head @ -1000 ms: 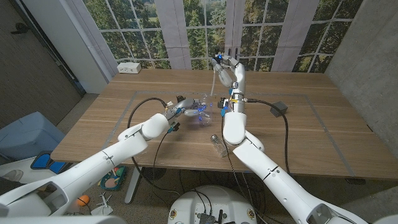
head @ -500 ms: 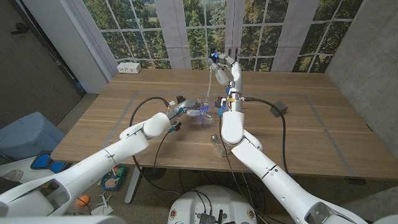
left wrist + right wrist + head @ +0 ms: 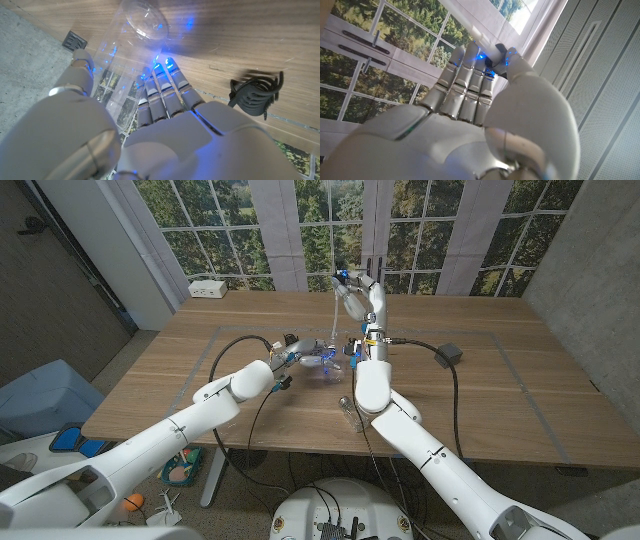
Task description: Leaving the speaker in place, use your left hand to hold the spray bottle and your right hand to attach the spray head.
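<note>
Since a second ago your right hand (image 3: 360, 286) has stayed at about the same height and shifted toward your left, holding the spray head (image 3: 344, 282) with its tube high above the wooden table (image 3: 500, 395). Your left hand (image 3: 296, 352) grasps the clear spray bottle (image 3: 322, 360), tilted just above the tabletop. The right fingers (image 3: 465, 80) pinch the head. I judge the step is alignment: next, lower the tube into the bottle's mouth (image 3: 146, 20).

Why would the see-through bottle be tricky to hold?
The bottle looks clear and empty, so it is probably light and easy to knock. Its round, smooth side might slip or roll on the table. The left hand wraps it, which likely keeps it steady.
</note>
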Robot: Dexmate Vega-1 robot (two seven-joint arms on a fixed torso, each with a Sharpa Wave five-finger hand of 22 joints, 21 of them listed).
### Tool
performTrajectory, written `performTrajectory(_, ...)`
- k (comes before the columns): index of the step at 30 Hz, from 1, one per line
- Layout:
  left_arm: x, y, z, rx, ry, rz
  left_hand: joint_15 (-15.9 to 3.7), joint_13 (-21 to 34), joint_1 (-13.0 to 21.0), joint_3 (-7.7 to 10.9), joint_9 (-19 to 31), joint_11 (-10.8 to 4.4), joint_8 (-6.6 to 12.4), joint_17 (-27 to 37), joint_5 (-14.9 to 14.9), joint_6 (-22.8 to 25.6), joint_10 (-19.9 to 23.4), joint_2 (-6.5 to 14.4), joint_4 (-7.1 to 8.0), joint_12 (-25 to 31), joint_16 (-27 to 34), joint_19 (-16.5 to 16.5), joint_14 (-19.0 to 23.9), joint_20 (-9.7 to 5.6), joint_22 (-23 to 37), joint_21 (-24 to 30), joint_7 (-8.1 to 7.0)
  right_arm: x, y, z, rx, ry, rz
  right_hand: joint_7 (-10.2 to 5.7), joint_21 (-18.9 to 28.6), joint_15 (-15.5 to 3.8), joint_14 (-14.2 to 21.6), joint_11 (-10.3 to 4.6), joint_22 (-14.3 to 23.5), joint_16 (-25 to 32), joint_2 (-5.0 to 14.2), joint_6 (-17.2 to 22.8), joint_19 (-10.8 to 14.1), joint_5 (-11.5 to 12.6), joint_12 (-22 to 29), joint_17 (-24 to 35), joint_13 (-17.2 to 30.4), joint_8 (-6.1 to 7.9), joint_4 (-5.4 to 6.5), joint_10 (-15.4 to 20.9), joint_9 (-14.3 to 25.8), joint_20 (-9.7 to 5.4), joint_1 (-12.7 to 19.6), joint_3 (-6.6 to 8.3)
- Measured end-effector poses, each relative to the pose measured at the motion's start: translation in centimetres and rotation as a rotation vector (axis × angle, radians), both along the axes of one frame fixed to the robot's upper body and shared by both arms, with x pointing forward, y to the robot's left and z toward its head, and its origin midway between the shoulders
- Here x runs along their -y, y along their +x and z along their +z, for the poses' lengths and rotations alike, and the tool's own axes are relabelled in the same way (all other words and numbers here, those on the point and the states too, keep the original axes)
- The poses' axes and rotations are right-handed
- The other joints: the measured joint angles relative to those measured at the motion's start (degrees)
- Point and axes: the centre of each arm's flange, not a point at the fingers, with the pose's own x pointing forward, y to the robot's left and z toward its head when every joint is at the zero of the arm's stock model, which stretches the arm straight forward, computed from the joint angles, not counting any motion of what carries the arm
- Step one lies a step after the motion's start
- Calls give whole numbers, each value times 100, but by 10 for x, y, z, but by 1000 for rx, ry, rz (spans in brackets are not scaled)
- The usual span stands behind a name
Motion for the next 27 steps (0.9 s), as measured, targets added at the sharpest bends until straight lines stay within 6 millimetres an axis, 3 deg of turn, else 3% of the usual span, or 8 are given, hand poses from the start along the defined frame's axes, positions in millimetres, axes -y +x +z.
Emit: performTrajectory(27,-5,4,7,-42,-84,-29,0,-5,0,0,-3,19,-13,0,7,1,20,0,0,-31,0,1,0,1,0,44,0,4,14,-23,-89,-20,-42,0,131,21,20,0,-26,-128,24,0,-81,24,-19,54,-3,-46,0,0,-5,19,-24,0)
